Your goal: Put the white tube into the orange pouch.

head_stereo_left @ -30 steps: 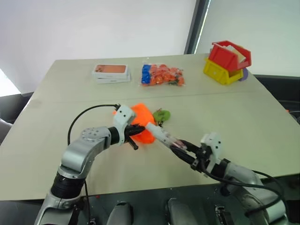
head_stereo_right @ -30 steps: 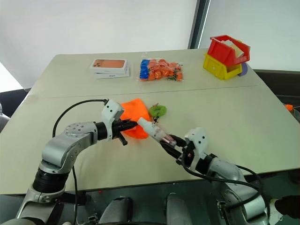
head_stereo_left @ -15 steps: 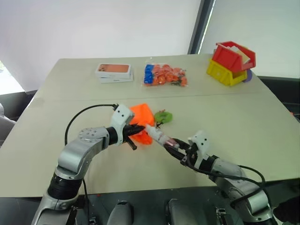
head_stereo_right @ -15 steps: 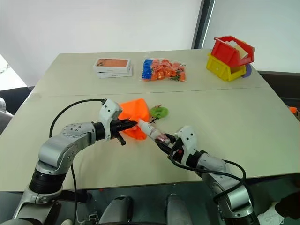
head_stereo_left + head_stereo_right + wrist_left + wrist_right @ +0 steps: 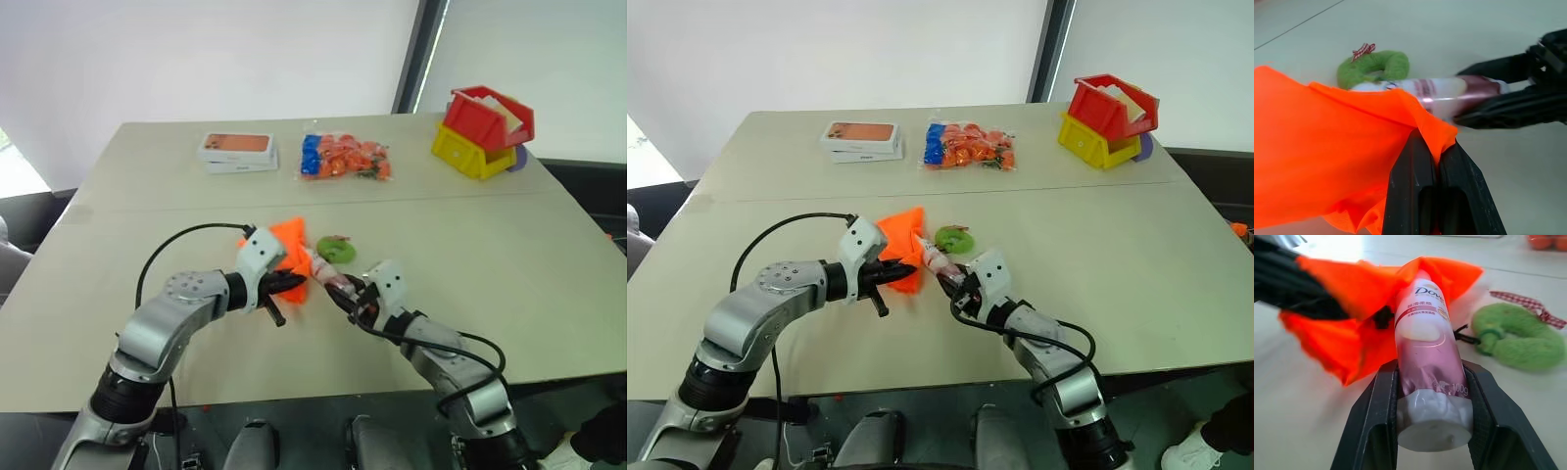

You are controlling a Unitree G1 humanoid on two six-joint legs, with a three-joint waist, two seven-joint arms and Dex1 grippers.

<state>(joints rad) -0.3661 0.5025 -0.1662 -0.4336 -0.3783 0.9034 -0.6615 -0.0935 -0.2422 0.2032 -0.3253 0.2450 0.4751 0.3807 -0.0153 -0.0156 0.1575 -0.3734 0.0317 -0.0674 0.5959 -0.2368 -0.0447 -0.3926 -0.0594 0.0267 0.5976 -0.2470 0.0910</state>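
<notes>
Orange pouch (image 5: 285,257) sits lifted near the middle of the bench (image 5: 509,264), toward its front edge. Left end effector (image 5: 1436,155) has its fingers pressed together on a fold of the pouch rim, holding the mouth up. White tube (image 5: 1425,342) goes nose-first into that mouth; its front end is already under the orange fabric, the capped rear end outside. Right end effector (image 5: 1431,431) pinches the tube by its cap end, one black finger on each side.

Far right corner: a red bin (image 5: 485,115) stacked tilted on a yellow bin (image 5: 467,150); contents too hidden to tell. Far edge, centre: clear bag (image 5: 343,158) with orange and blue pieces. Left of it, two white phone boxes (image 5: 238,152) stacked.

Green round charm (image 5: 336,249) lies on the bench just beside the pouch, on a black cord. The bench surface to the left and front of the pouch is bare.

Tube: slim, white body shading into a pink-red label with printed lettering, white cap, tilted up toward the pouch.
</notes>
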